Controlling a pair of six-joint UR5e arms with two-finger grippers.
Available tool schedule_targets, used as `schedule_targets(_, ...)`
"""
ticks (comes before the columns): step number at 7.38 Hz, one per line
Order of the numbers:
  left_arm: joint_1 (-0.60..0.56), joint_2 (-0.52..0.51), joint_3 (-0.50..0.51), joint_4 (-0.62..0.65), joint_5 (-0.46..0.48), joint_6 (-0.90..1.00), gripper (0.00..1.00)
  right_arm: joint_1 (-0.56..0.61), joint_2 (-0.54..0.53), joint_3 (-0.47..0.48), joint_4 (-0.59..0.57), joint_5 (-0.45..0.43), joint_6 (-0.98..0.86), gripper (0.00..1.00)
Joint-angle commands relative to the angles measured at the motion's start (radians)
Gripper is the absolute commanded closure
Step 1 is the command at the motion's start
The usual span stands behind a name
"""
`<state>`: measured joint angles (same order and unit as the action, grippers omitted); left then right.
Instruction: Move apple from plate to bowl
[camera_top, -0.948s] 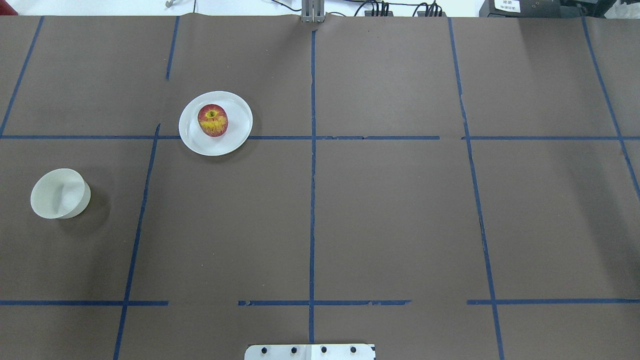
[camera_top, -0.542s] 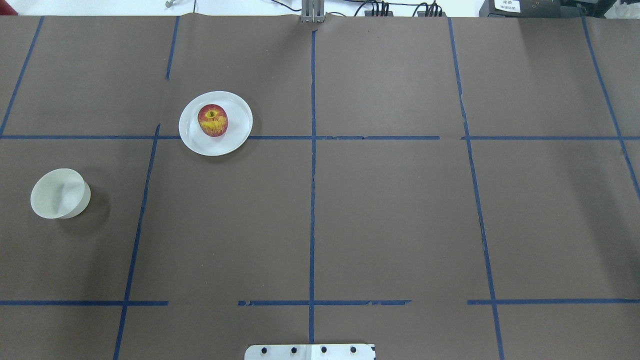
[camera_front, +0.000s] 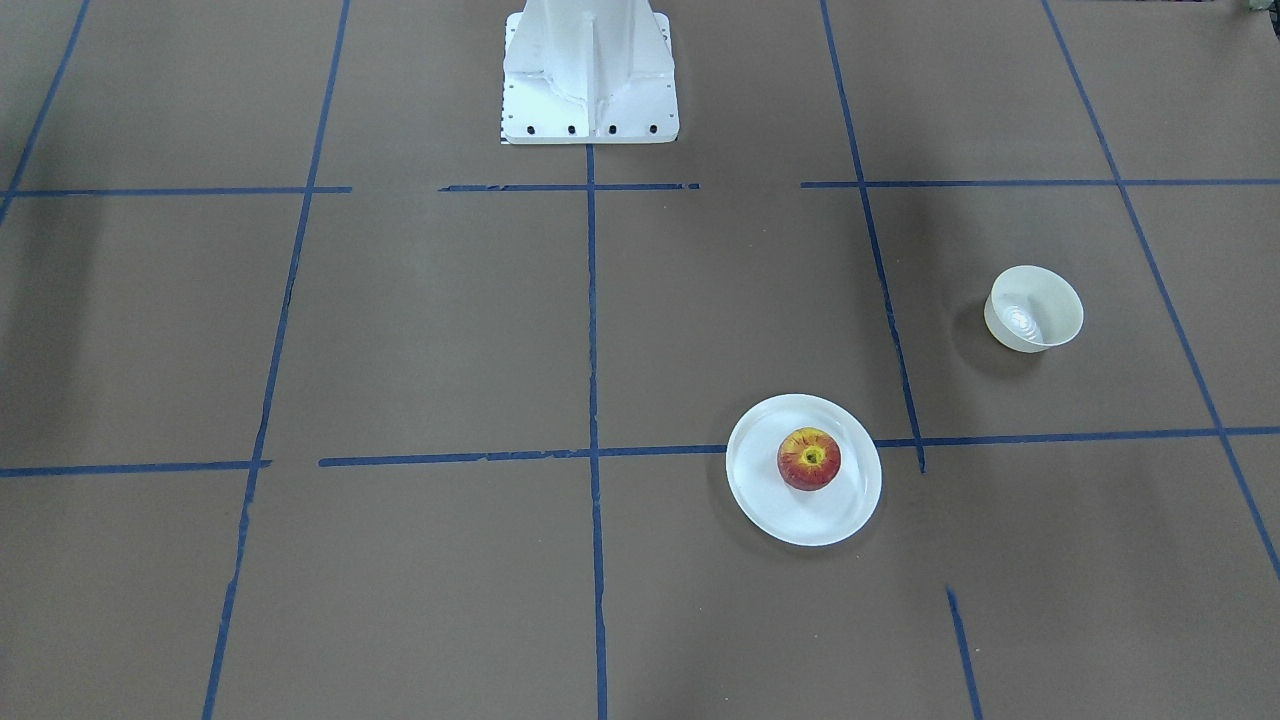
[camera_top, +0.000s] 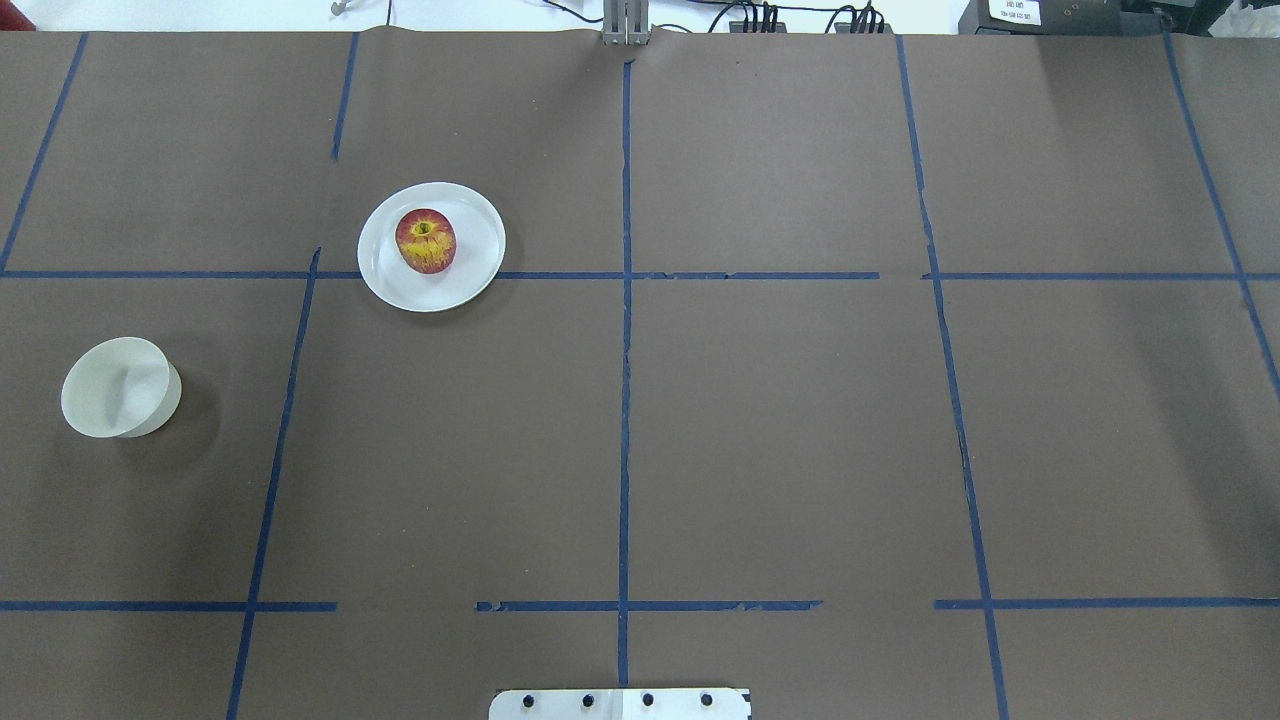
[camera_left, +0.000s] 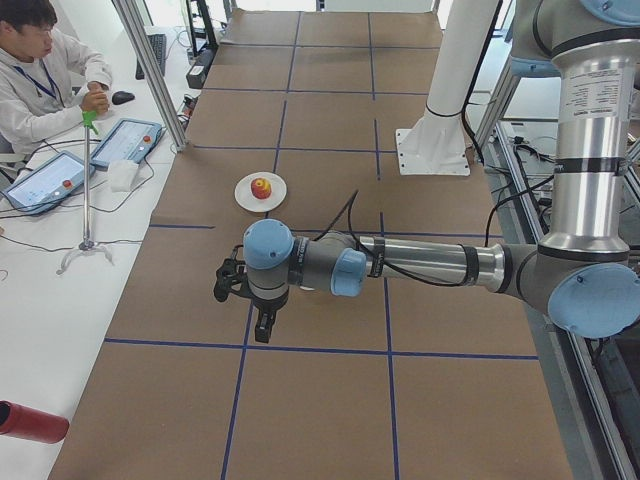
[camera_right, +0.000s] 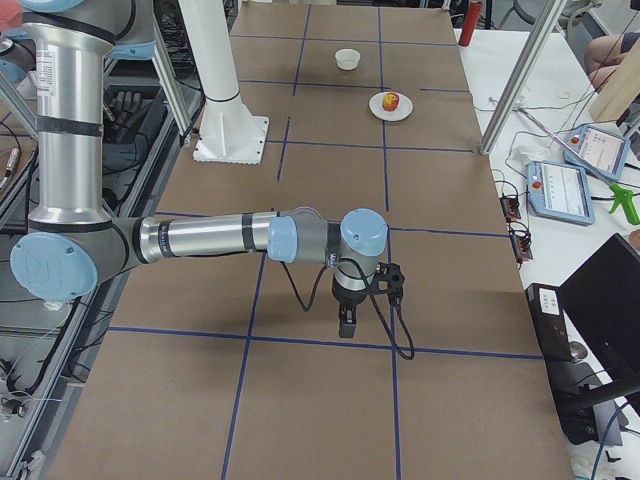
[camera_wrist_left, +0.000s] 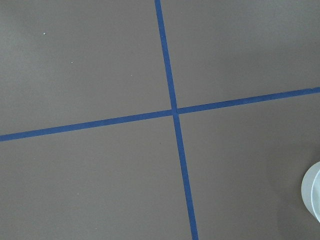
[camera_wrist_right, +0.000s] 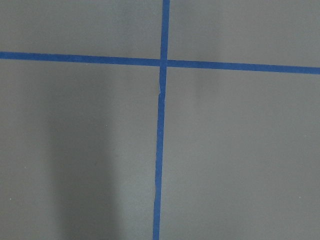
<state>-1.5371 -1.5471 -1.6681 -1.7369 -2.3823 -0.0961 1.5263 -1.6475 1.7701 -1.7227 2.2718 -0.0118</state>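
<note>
On the left half of the table, overhead view: apple sits near the middle of the plate, dimple up, at 10 o'clock from frame centre. Bowl stands upright and empty, well apart, at 8 o'clock from the plate. No arm shows in the overhead or front view. Nothing is near the apple, so the task looks unstarted.

Key relation: apple and bowl both lie on the left arm's side, far from the right arm. In the left exterior view the left gripper points down over bare table. The apple is at 12 o'clock from it, farther along the table, well apart. Its wrist view shows a tape cross and a pale curved edge at 4 o'clock. That edge is probably the bowl rim, so the bowl is likely close to that gripper. Right gripper hangs over the near end in the right exterior view, with the apple far off at 12 to 1 o'clock.

Jaw opening: cannot tell for either gripper, since only side views show them.

Apple is round with no long axis and an upright stem axis, so a top-down grasp at any yaw should work. Judgement: the left arm takes it, then carries it toward 8 o'clock. The bowl is clearly wider than the apple but thin-walled, so an off-centre drop may tip it.
</note>
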Motion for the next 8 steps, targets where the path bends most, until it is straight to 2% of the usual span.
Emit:
schedule_targets(1, 0.073, -0.049, -0.001, -0.104, 0.0, -0.23, 0.0, 0.0, 0.0, 0.0, 0.0, 0.0, 0.001, 0.0)
schedule_targets(5, 0.299, -0.27, 0.046, -0.101, 0.008, -0.567, 0.0, 0.0, 0.0, 0.0, 0.0, 0.0, 0.001, 0.0)
schedule_targets(8, 0.36, -0.375, 0.108, -0.104, 0.015, -0.652, 0.0, 0.0, 0.0, 0.0, 0.0, 0.0, 0.001, 0.0)
